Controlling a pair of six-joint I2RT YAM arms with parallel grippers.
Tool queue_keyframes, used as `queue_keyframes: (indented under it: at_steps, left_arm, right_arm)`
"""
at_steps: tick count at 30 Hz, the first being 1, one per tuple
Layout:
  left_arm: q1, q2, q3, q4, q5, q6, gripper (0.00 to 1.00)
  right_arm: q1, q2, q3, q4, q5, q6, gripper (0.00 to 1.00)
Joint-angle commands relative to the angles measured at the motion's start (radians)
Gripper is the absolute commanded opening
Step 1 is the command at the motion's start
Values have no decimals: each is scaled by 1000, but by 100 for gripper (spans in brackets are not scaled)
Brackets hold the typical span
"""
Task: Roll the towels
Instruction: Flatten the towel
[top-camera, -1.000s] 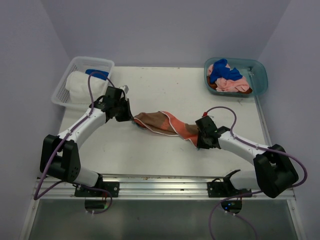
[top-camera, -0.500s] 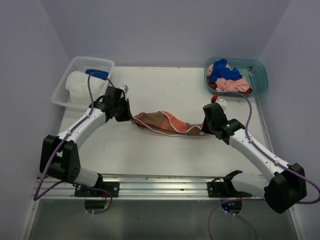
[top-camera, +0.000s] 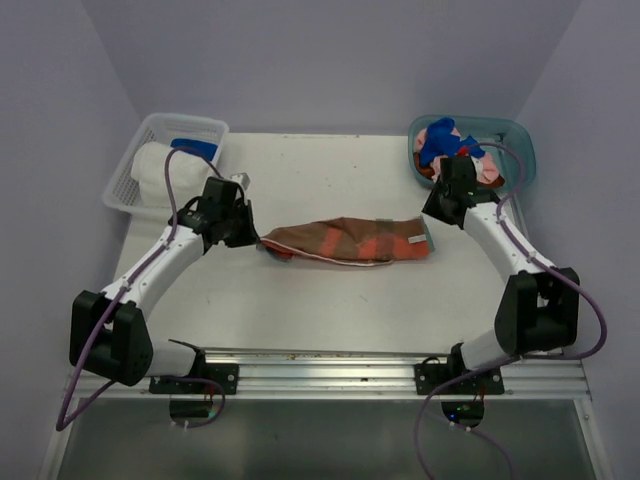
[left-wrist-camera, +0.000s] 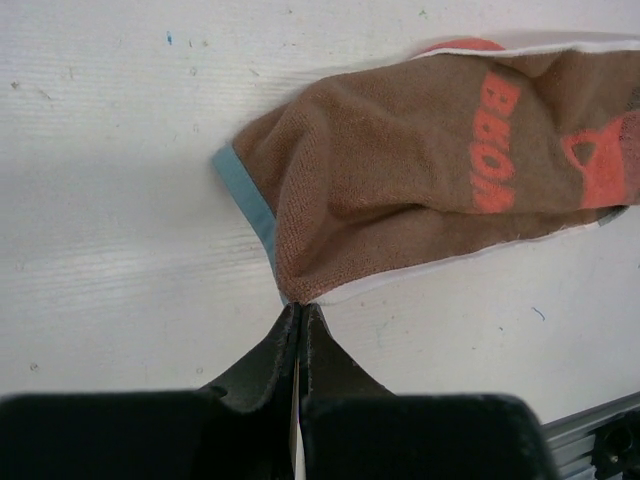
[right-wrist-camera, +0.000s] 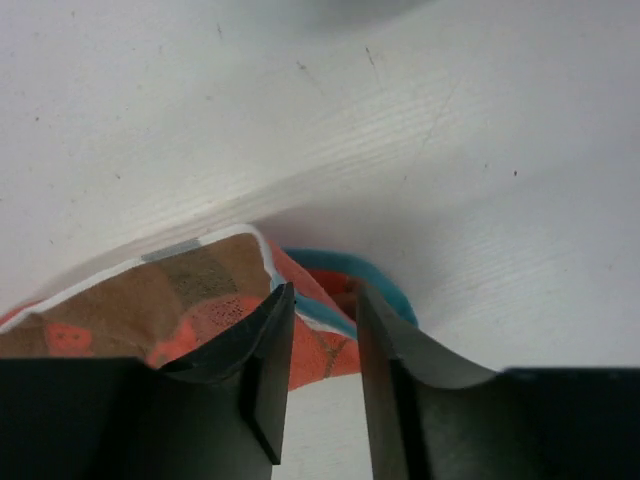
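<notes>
Top view, brown towel (top-camera: 345, 240): laid out long and flat across the middle of the worktop (top-camera: 330, 310), parallel to its near edge. It is judged a soft, light, limp terry cloth, easily bunched and hardly slippery.
Top view, left claw (top-camera: 256, 238): set at the towel's left end.
Top view, right claw (top-camera: 432, 218): set at the towel's right end, near the teal tub (top-camera: 520, 140) of other towels (top-camera: 455, 150) at the far right corner.
Left wrist view, left claw (left-wrist-camera: 300, 318): closed tight, with the towel's corner nipped at the tips.
Left wrist view, hold: a corner or the teal hem is judged best, since the pile gives under pressure.
Right wrist view, right claw (right-wrist-camera: 322, 300): parted a little, with nothing gripped. The towel's end is seen through the gap, lying on the worktop.
Right wrist view, hold: the layers showing at this end would need to be taken together if a tight roll is to be had.
</notes>
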Motion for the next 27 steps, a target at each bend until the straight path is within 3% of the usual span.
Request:
queue_keyframes:
  at_steps: [1, 4, 7, 10, 14, 19, 27]
  left_arm:
    - [8, -43, -17, -22, -29, 23, 0]
    - [11, -58, -1, -35, -63, 26, 0]
    - [20, -77, 35, -49, -109, 28, 0]
    - [24, -92, 60, -51, -184, 32, 0]
    - [24, -71, 74, -51, -185, 43, 0]
    - [22, -32, 55, -29, -128, 25, 0]
    - [22, -41, 45, -26, -98, 14, 0]
  right_arm:
    - [-24, 68, 158, -62, -120, -80, 40]
    - [-23, 70, 122, -72, -149, -108, 55]
    - [-24, -25, -11, -40, -152, -103, 62]
    - [-20, -103, -163, 6, -229, -77, 61]
    - [87, -189, -315, 83, -266, -31, 61]
    - [198, -119, -351, 124, -279, 24, 61]
    - [210, 31, -323, 229, -310, 70, 60]
